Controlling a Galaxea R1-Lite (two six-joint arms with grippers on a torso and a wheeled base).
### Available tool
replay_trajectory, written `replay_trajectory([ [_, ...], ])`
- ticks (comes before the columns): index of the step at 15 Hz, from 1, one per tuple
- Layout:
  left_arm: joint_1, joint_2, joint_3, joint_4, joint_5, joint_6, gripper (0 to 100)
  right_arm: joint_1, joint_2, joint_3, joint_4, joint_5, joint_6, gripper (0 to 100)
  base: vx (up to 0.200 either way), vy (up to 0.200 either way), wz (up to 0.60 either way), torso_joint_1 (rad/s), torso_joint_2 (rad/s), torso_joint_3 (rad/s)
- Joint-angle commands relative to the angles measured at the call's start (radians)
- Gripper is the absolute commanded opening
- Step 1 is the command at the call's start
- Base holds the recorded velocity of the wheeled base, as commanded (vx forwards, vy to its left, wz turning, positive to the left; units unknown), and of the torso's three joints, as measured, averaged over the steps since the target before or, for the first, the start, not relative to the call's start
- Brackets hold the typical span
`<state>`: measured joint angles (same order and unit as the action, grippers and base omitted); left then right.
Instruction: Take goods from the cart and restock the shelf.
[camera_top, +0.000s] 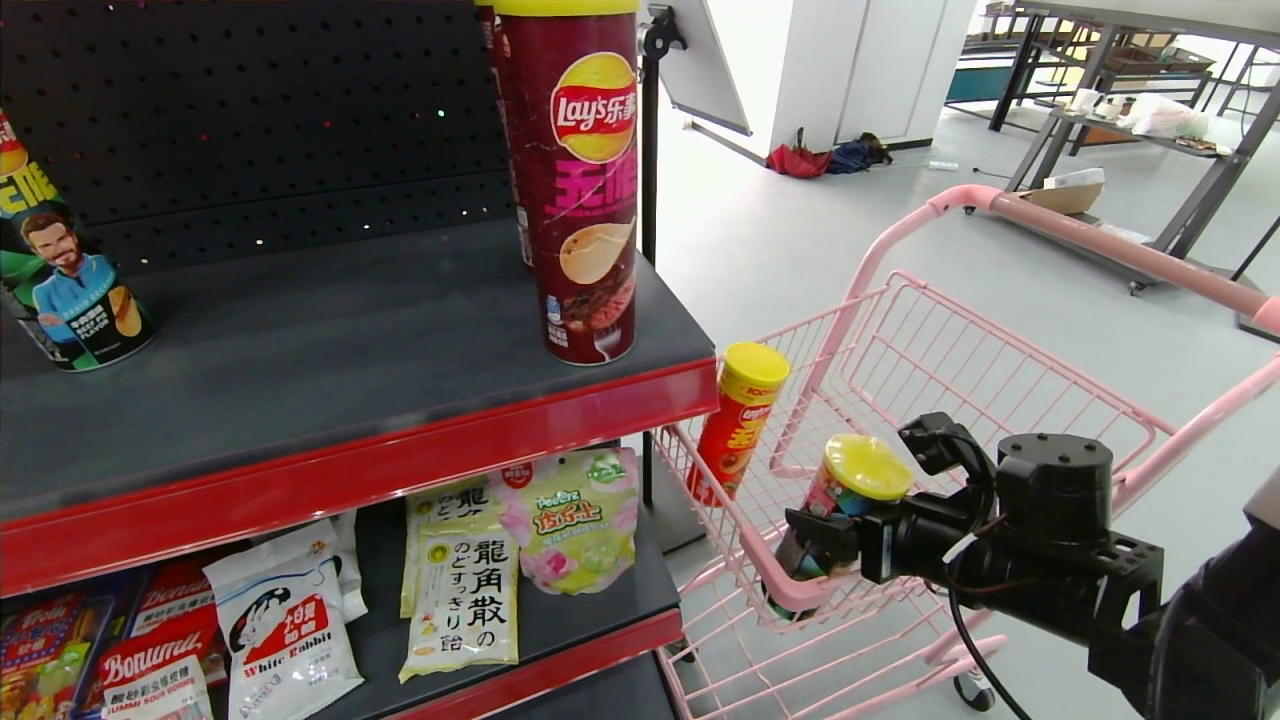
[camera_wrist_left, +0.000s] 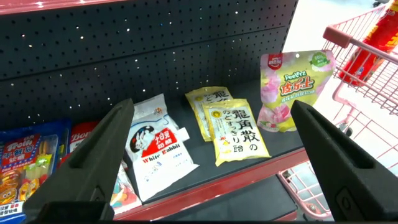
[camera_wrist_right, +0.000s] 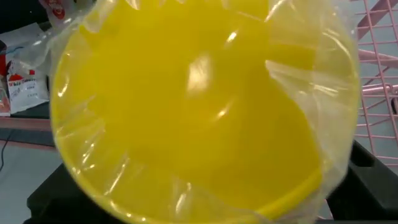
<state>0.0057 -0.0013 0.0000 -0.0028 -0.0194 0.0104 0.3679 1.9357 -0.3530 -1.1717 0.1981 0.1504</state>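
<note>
Bright, even indoor light, and the pale floor (camera_top: 790, 250) is washed bright. Lower shelf (camera_top: 570, 620) sits in shade under the upper shelf (camera_top: 300, 340). White glare spots on the can (camera_wrist_right: 199, 124) lid and its wrinkled wrap. Pinpoints of light through pegboard (camera_wrist_left: 155, 50) holes. Straight lines bow near head view edges.

The right gripper (camera_top: 822, 545) was open around a yellow-lidded can (camera_top: 862, 468), tilted, at the near rim of the pink cart (camera_top: 1100, 243). A red can (camera_top: 738, 425) leaned in the cart's corner closest to the shelf (camera_top: 330, 470). On the upper board a maroon chip can (camera_top: 585, 190) stood upright near the front edge, and a green can (camera_top: 60, 280) stood far to its left. Among the bags on the lower board lay a white sachet (camera_top: 290, 625), 2 overlapping yellow packets (camera_top: 462, 590) and a pink-green pouch (camera_top: 580, 520).
</note>
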Motion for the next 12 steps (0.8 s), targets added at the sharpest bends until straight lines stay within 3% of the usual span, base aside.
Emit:
replay_trajectory([
  [1, 0.000, 0.001, 0.000, 0.000, -0.001, 0.000, 100, 0.002, 0.008, -0.012, 0.000, 0.000, 0.000, 100, 0.000, 0.000, 0.00, 0.000, 0.00, 0.000],
  [2, 0.000, 0.001, 0.000, 0.000, 0.001, 0.000, 100, 0.002, 0.015, -0.017, 0.000, -0.002, 0.001, 100, 0.000, 0.000, 0.00, 0.000, 0.00, 0.000],
  [3, 0.000, 0.001, 0.000, 0.000, -0.001, 0.000, 100, 0.002, 0.019, -0.020, -0.002, -0.006, 0.001, 0, 0.000, 0.000, 0.00, 0.000, 0.00, 0.000],
  [12, 0.000, 0.001, 0.000, 0.000, 0.001, -0.001, 100, 0.005, -0.006, -0.014, -0.005, -0.051, -0.003, 0, 0.000, 0.000, 0.00, 0.000, 0.00, 0.000],
])
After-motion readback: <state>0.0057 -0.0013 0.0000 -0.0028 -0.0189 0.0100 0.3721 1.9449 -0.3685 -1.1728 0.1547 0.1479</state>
